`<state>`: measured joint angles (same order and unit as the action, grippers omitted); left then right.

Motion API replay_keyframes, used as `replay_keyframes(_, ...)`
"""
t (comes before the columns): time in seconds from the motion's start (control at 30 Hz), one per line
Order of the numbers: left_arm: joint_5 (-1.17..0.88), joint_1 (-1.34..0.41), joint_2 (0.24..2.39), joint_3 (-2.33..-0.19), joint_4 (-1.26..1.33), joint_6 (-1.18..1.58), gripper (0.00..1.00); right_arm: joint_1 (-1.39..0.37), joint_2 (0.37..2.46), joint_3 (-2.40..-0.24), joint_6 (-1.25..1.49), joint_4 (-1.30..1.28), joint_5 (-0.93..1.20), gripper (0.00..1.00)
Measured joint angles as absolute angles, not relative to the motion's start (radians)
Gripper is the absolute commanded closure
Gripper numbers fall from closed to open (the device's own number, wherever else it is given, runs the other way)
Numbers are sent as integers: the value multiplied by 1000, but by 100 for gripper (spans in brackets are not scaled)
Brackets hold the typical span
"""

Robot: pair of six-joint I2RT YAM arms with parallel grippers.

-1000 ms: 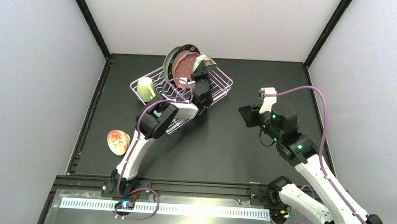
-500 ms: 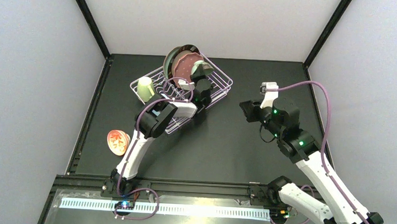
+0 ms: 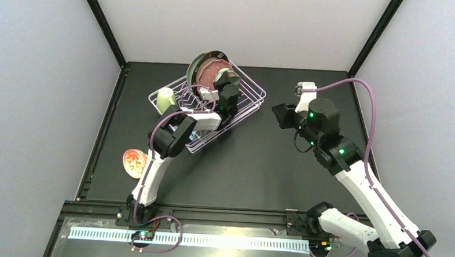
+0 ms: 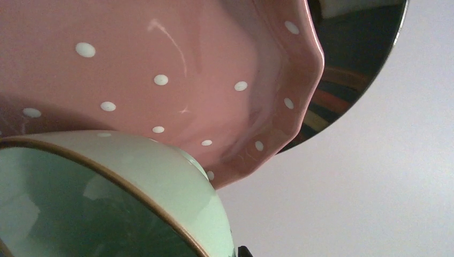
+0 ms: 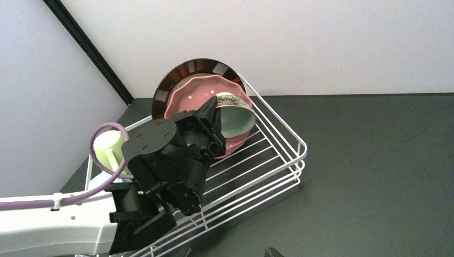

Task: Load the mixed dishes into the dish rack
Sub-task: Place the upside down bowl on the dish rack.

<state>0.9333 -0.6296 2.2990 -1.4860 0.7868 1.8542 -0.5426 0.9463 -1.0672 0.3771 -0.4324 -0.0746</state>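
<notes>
Gripping a mint bowl [image 5: 235, 119] by its rim, the left gripper [image 5: 218, 124] is reaching across the rack [image 5: 293, 156] and holding the bowl on its side at the far end. The bowl's opening is facing the right arm's camera. The fingers themselves are hidden in the left wrist view, but the right wrist view shows them clamped on the bowl's edge.

The bowl is hanging just in front of the pink plate [image 4: 160, 69], which is standing on edge in the dividers. The dark-rimmed plate [image 5: 187, 68] is standing right behind it. Whether the bowl is already resting against the pink plate or on the wires is not clear from either view.

A green mug [image 3: 165, 100] is sitting at the rack's near-left end. A reddish bowl [image 3: 134, 162] is lying out on the table [image 3: 241, 164], well apart from the rack.

The right gripper [image 3: 281, 114] is hovering over the table to the right of the rack, its fingers spread and holding nothing.

The step in hand looks like placing the mint bowl. Next, the left arm probably needs to lower the bowl until the wires are carrying it, then release without nudging the standing plates. The reddish bowl seems to be the dish left to fetch.
</notes>
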Motion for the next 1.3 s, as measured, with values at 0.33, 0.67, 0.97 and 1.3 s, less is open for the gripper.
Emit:
replay_keyframes(0.33,891,-601,2287,-1505,704,1896,99,-543,1016,-1098,381,-411,-78,23)
replay_keyframes(0.67,828,-594,2270,-1505,624,1912,99,-543,1028,-1099,380,-402,-100,21)
replay_keyframes(0.97,847,-613,2259,-1505,509,1942,98,-543,1024,-1099,379,-406,-108,21)
replay_keyframes(1.3,910,-646,2259,-1505,487,1983,94,-543,968,-1097,375,-428,-127,19)
